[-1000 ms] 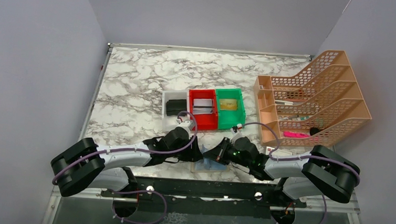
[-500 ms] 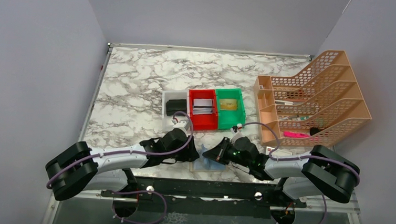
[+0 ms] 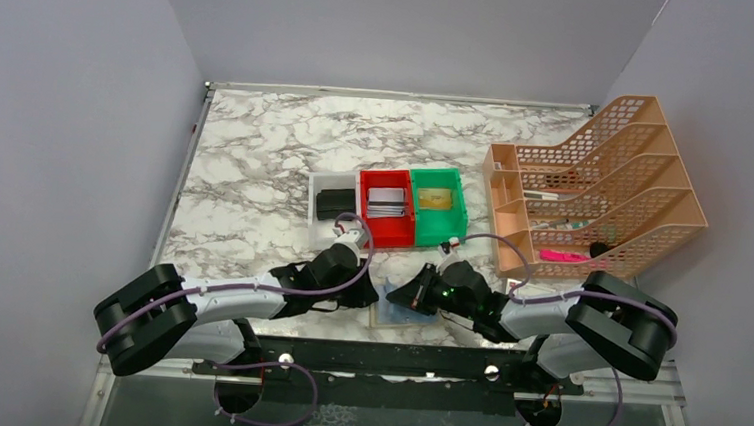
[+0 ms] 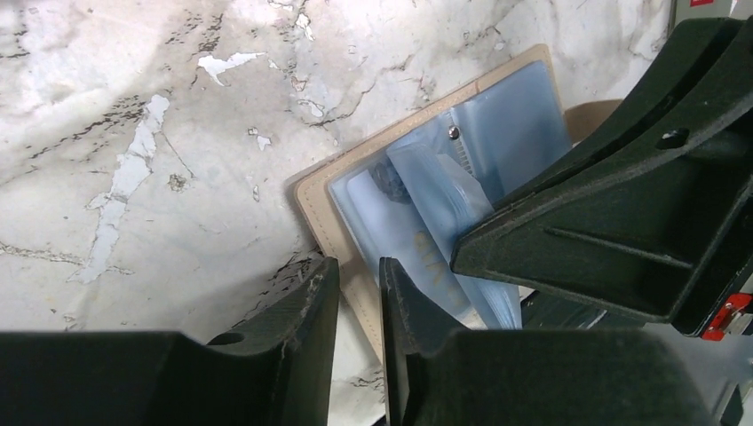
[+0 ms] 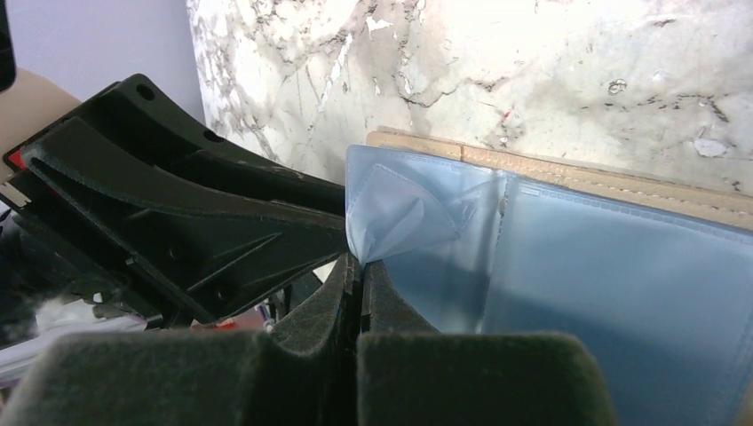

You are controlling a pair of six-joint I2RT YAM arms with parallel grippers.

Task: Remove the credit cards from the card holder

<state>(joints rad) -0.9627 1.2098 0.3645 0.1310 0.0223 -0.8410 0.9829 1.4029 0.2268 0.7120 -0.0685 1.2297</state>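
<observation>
1. The card holder (image 4: 426,191) lay open on the marble table (image 4: 133,133), in the middle of the left wrist view. In the top view it sat low in the middle, between the two arms.
2. A pale credit card (image 4: 400,240) looked tucked inside one shiny blue sleeve. No card was out yet.
3. The right gripper (image 5: 360,271) was squeezed tight on a curled corner of a blue sleeve, at the middle left of its own view.
4. The left gripper (image 4: 355,282) sat at the bottom of its view with a thin gap between its fingers. The tan edge of the holder showed in that gap. I could not tell if it was pinching anything.
5. To do this step well, the right gripper should hold the sleeve firmly. The left should catch only the card, not the sleeve or tan edge, and slide it out slowly and straight.
6. Higher up in the top view stood a red bin (image 3: 386,210) and a green bin (image 3: 437,205).
</observation>
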